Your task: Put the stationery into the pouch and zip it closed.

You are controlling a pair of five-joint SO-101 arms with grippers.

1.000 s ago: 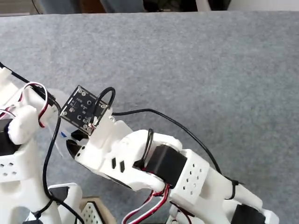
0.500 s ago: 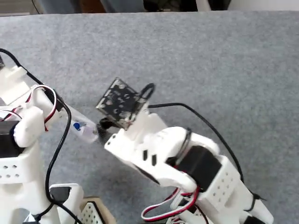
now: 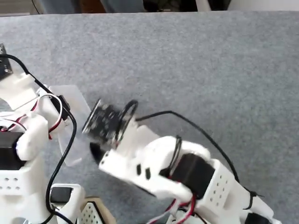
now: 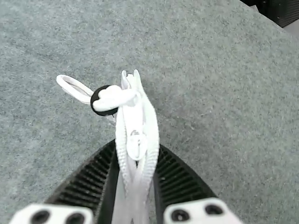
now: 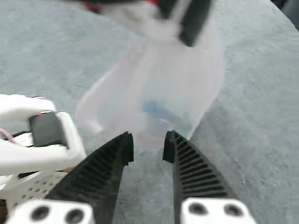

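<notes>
The translucent pouch [image 3: 77, 102] is held at the near left of the grey worktop [image 3: 210, 70]. Its zipper edge is pinched in the left end effector [image 4: 136, 148], with the zipper pull [image 4: 108, 99] just past the tips, and a blue item [image 5: 156, 109] shows through its wall. Over the last second the left arm shifted a little to the right and nearer, while the right end effector [image 5: 148, 140] — jaws slightly apart, holding nothing — swung right, then came back to face the pouch. The stationery seems to be inside — whether the zip is fully run shut I cannot tell.
</notes>
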